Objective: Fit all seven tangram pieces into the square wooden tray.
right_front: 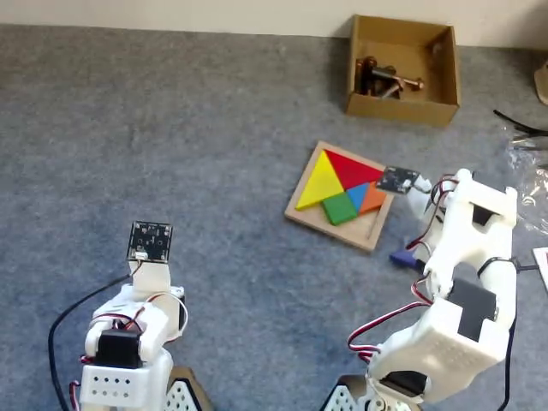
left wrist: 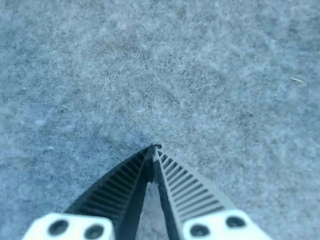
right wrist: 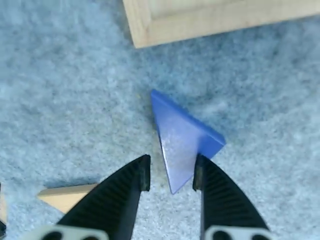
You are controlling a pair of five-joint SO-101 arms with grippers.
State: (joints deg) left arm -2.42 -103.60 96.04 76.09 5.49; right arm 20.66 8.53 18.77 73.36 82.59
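Note:
The square wooden tray (right_front: 373, 228) lies on the grey carpet and holds yellow (right_front: 318, 181), red (right_front: 353, 169), green (right_front: 340, 208), light blue (right_front: 355, 194) and orange (right_front: 373, 199) pieces. A dark blue triangle (right_front: 402, 257) lies on the carpet just off the tray's near right side. In the right wrist view my right gripper (right wrist: 170, 171) stands open, its fingers on either side of the blue triangle's (right wrist: 182, 137) pointed end, and one finger touches its edge. A plain wooden triangle (right wrist: 65, 197) lies beside it, and the tray's corner (right wrist: 150, 27) is just beyond. My left gripper (left wrist: 154, 148) is shut on nothing over bare carpet.
A cardboard box (right_front: 402, 107) with small metal parts stands behind the tray. Cables and clear plastic (right_front: 524, 141) lie at the right edge. The left arm (right_front: 137, 330) is at the near left, with open carpet around it.

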